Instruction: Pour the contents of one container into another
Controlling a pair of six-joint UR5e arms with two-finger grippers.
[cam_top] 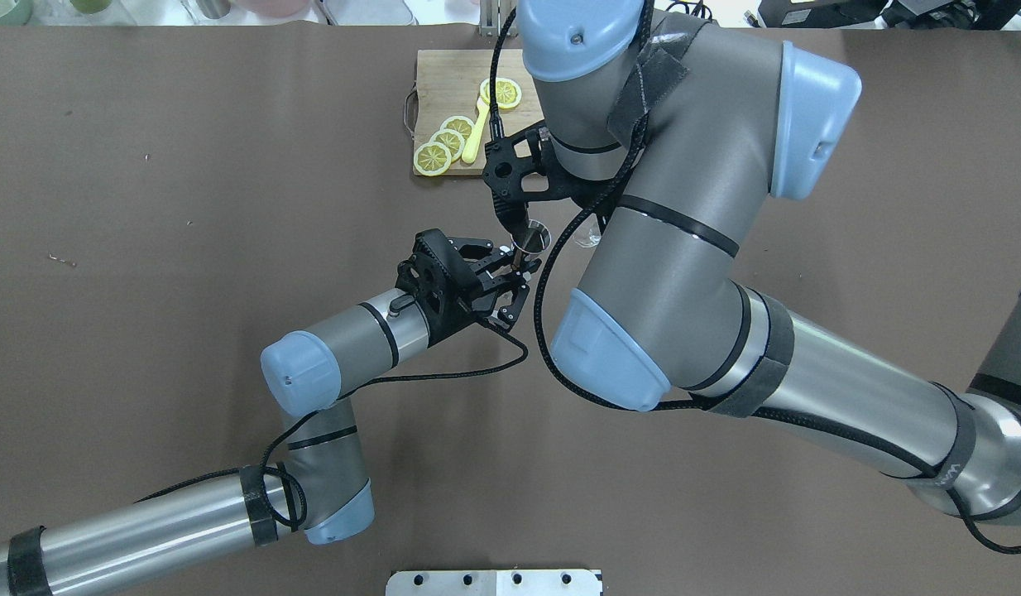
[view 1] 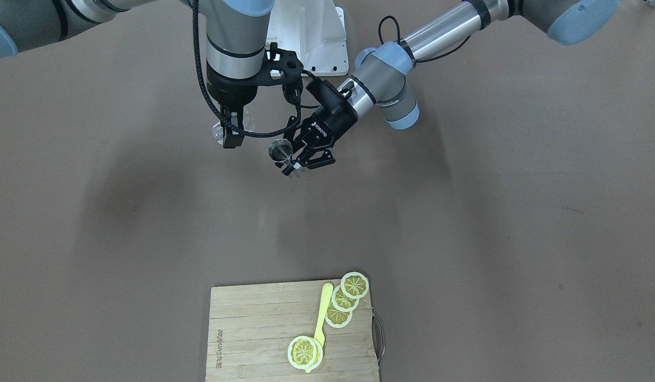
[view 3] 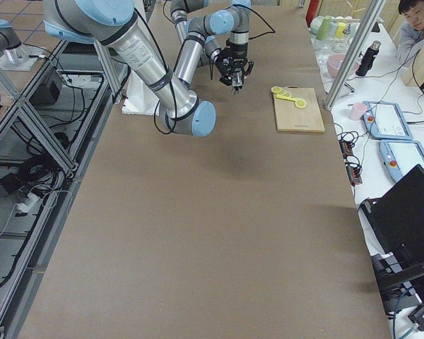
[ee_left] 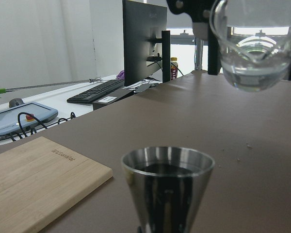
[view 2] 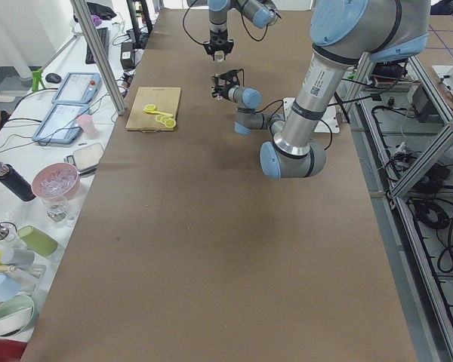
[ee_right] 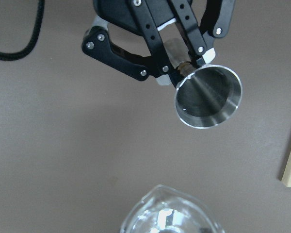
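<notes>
My left gripper (view 1: 294, 162) is shut on the stem of a small steel cone cup (view 1: 280, 150) and holds it above the table, mouth up. The cup (ee_left: 167, 187) fills the lower middle of the left wrist view; its inside is dark. My right gripper (view 1: 233, 132) is shut on a clear glass pitcher (view 1: 220, 131) with a spout. In the left wrist view the pitcher (ee_left: 254, 43) hangs above and to the right of the cup, with clear liquid in its bottom. The right wrist view shows the cup (ee_right: 208, 97) beyond the pitcher's rim (ee_right: 169, 213), a gap between them.
A wooden cutting board (view 1: 253, 318) lies at the table edge opposite the robot, carrying lemon slices (view 1: 355, 285) and a yellow spoon (view 1: 323, 310). The right arm's big elbow (cam_top: 643, 273) hangs over the table's middle. Bowls and cups (view 2: 53, 181) stand on a side bench.
</notes>
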